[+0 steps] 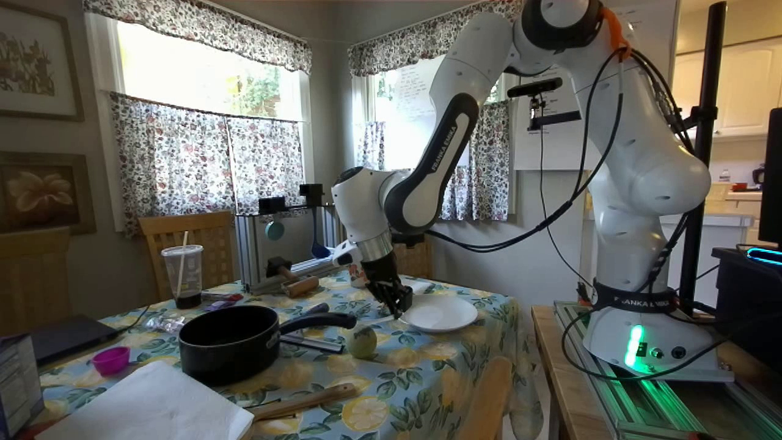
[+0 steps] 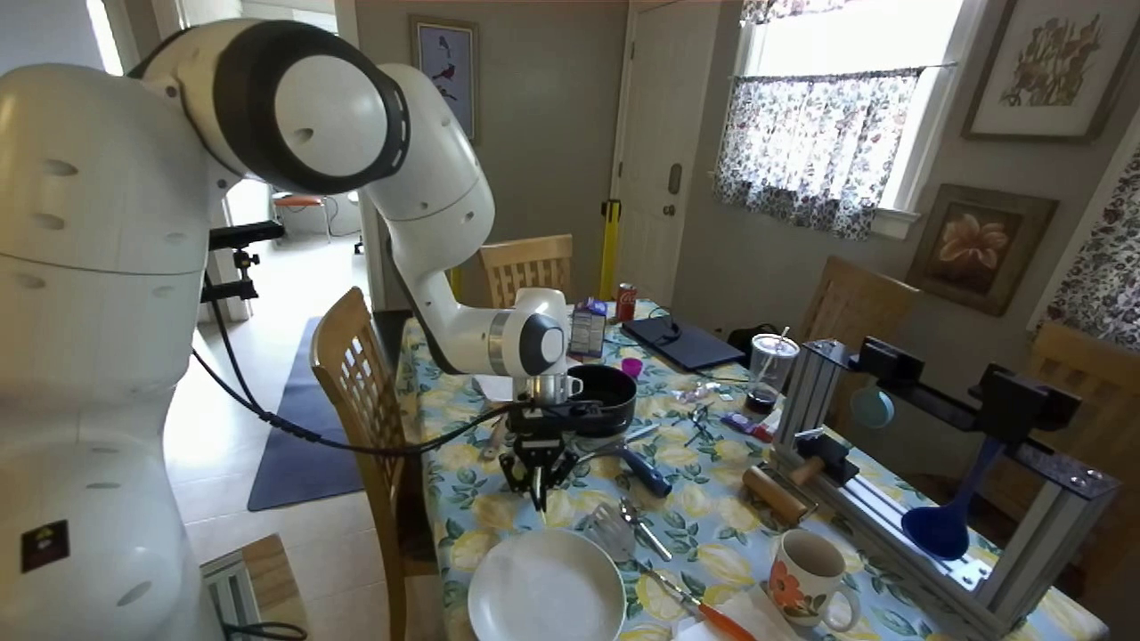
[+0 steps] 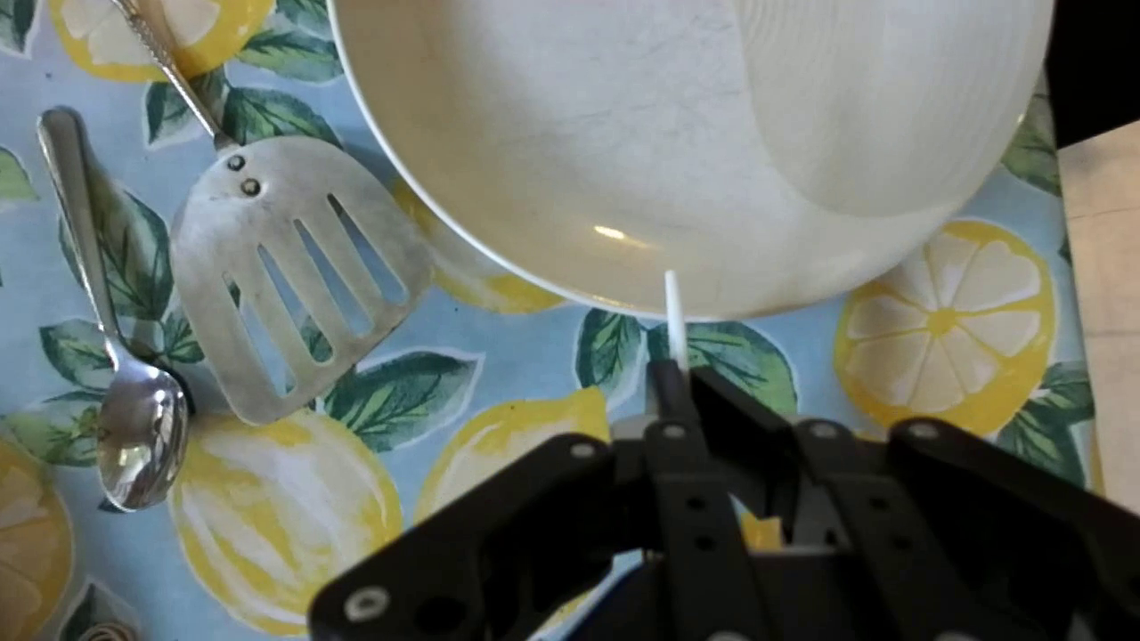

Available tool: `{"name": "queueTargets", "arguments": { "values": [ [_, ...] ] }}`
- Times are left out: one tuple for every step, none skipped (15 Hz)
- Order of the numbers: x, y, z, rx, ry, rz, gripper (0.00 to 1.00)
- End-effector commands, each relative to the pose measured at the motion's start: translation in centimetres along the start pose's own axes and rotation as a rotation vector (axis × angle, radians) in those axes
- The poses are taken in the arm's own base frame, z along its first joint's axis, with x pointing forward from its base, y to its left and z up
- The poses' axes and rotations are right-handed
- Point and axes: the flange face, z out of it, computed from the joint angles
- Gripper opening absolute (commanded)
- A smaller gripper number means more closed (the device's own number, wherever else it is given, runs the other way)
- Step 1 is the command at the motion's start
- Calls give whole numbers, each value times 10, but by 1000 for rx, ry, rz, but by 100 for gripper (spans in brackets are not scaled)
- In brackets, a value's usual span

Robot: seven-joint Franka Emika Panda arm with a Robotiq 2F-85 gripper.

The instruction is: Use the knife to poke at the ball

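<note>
A pale yellow-green ball [image 1: 361,342] rests on the lemon-print tablecloth. In the other views it is hidden or out of frame. My gripper [image 1: 398,305] is low over the table, beyond the ball and beside the white plate. It is shut on a thin white blade, which I take to be the knife [image 3: 676,312]; its handle is hidden by the fingers. In the wrist view the blade sticks out past my fingertips [image 3: 684,376], and its tip lies over the plate rim [image 3: 570,289]. In an exterior view my gripper [image 2: 539,472] shows the blade [image 2: 538,488] pointing down.
A black saucepan [image 1: 227,345] stands beside the ball, its handle reaching over toward it. A slotted spatula [image 3: 298,276] and a spoon [image 3: 142,432] lie by the plate. A blue-handled utensil [image 2: 646,472], a flowered mug [image 2: 806,574] and a metal frame [image 2: 891,525] are also there.
</note>
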Motion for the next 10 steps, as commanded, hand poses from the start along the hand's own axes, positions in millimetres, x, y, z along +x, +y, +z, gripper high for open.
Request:
{"name": "queueTargets", "arguments": {
  "values": [
    [18, 2, 5, -11, 11, -2, 2],
    [20, 3, 5, -18, 20, 0, 2],
    [21, 4, 4, -25, 33, 3, 2],
    [22, 6, 4, -33, 51, 9, 2],
    [22, 7, 4, -42, 70, 18, 2],
    [22, 8, 3, -50, 87, 30, 2],
    [22, 9, 3, -52, 96, 36, 2],
    [22, 9, 3, -53, 100, 44, 2],
    [21, 9, 3, -55, 97, 48, 2],
    [19, 8, 3, -52, 91, 53, 2]
  ]
}}
